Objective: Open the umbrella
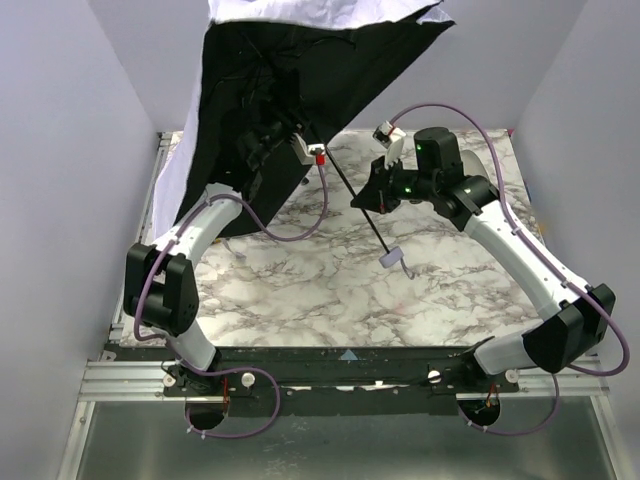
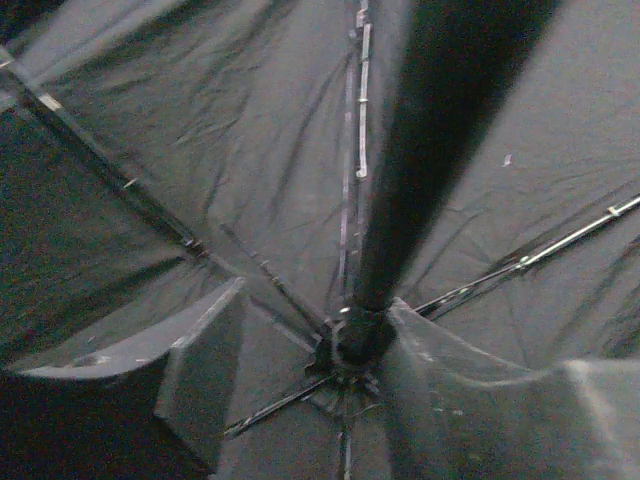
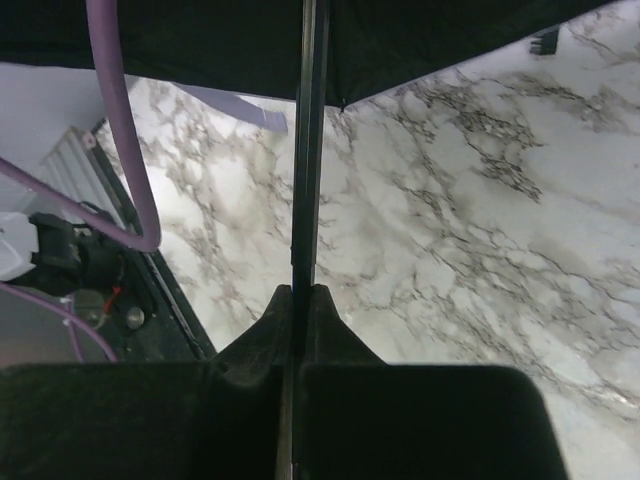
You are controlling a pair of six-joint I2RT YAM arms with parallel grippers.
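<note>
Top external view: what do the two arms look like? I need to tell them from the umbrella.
Both the left arm and right arm have white links, black joints, and looping purple cables. Green lights glow on the right one. Its fingers are black.

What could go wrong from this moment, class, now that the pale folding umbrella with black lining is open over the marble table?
Only the right pincer is clamped on the thin black shaft; the wide black-lined canopy could swing or twist it loose.
The left pincer sits open around the hub under the canopy, so its fingers may snag a metal rib when pulling out.
</note>
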